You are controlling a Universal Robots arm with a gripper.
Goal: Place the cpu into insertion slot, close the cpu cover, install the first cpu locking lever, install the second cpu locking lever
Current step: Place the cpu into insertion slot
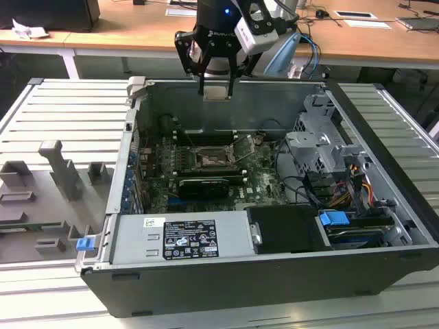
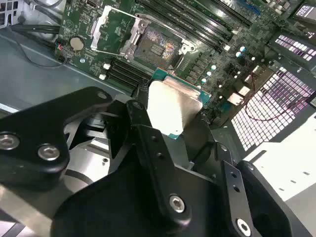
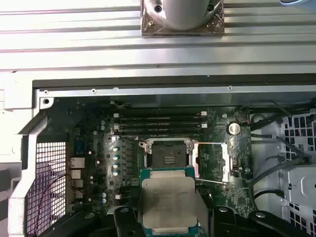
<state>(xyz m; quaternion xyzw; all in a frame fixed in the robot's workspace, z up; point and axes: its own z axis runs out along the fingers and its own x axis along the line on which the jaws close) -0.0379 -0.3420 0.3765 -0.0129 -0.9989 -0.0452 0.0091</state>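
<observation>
The ribbed aluminium bench (image 1: 55, 116) carried an open dark-grey computer case (image 1: 288, 274), laid on its side so that the green circuit board (image 1: 164, 185) faced upward. That is why the arm could work from straight above.

Nearest my wrist cameras, the black two-fingered pincer (image 1: 217, 88) was clamped on two opposite edges of the small flat square cpu with the pale silver-grey metal face (image 3: 168, 202). I judged that an edge grip kept the chip's underside free of contact. In the exterior view the chip hung in front of the case's back wall, well above the board and not yet lowered.

Beyond the chip, in both wrist views, sat the small square dark insertion slot with its metal rim (image 3: 169, 155), bare and well apart from the cpu. Just beside it, the thin square silver cpu cover with the cut-out centre (image 3: 212, 163) lay folded back on its hinge. A thin wire locking lever (image 3: 211, 181) lay swung out along the cover, so nothing barred the way down.

Farther on ran the long black memory slots (image 3: 158, 121), then the case's far wall, and past that a wooden desk (image 1: 123, 38).
</observation>
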